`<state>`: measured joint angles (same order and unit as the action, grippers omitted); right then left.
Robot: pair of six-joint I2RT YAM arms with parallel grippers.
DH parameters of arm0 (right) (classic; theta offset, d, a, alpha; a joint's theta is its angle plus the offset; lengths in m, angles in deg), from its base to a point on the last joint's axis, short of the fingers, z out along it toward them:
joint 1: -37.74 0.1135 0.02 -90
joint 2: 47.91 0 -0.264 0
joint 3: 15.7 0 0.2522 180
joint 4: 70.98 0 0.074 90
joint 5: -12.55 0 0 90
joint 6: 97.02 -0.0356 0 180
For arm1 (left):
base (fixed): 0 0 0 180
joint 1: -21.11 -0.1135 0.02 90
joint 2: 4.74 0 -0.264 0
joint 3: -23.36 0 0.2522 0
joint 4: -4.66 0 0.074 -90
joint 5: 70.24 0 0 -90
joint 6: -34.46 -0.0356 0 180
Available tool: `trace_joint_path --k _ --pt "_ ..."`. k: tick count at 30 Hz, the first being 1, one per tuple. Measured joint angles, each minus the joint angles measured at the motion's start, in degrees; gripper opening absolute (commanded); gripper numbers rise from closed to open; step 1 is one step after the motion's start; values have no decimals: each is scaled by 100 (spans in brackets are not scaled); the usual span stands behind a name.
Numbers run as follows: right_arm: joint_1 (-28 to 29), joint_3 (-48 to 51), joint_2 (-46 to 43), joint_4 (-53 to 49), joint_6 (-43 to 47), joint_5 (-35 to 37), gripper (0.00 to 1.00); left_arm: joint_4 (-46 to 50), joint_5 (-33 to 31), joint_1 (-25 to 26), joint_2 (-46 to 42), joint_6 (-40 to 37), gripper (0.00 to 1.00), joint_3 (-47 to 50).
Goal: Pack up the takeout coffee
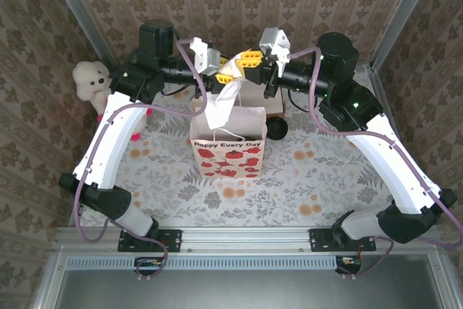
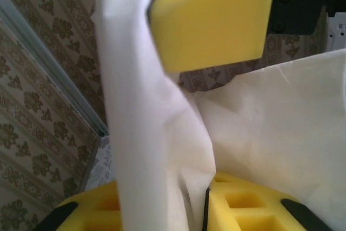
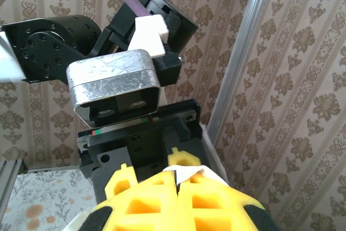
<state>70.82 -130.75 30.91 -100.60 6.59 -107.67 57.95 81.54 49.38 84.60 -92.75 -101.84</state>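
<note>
The top external view takes in the whole table: a paper bag (image 1: pixel 228 158) printed with red shapes stands upright and open-mouthed on the floral cloth (image 1: pixel 304 179), a white plush toy (image 1: pixel 90 81) sits well off by the left wall, and a dark round object (image 1: pixel 277 129) rests just beside the bag's far right corner. Whether that object is the takeout coffee cannot be told from above, and the bag's interior is in shadow, so what lies in it cannot be told either.

A sheet of white tissue paper (image 1: pixel 221 106) hangs from the two grippers, its lower end reaching the bag's mouth. The left wrist view brings the tissue paper (image 2: pixel 140 106) close, a crumpled fold running up between the yellow fingers of the left gripper (image 2: pixel 205 209), which are a little apart; a yellow finger (image 2: pixel 211 20) of the other gripper sits at the top. The right wrist view shows the right gripper (image 3: pixel 178 187) with its fingers pressed together and a small white corner of the tissue paper (image 3: pixel 181 172) pinched at the tips; the opposite arm's silver camera housing (image 3: pixel 116 87) faces it.

From above, both arms rise from their bases, bend inward and reach level toward each other; the left gripper (image 1: pixel 230 72) and right gripper (image 1: pixel 249 58) meet tip to tip above the bag's far edge.
</note>
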Motion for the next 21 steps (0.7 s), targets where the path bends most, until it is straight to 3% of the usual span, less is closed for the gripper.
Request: trace_joint_path --k 1,2,5,18,21 --pt "-33 0 0 -55 15 -4 35 -15 -2 -26 -11 13 10 24" --pt "-70 -2 0 -114 37 -4 64 -22 -4 -31 -15 28 8 39" --pt "-214 -70 0 -367 85 9 99 -22 -13 -57 -15 33 7 81" --pt "-321 -1290 940 -1963 905 -538 100 -15 127 -61 -59 7 8 127" --pt "-321 -1810 1298 -2516 1115 -809 90 -7 144 -68 -155 -15 9 254"
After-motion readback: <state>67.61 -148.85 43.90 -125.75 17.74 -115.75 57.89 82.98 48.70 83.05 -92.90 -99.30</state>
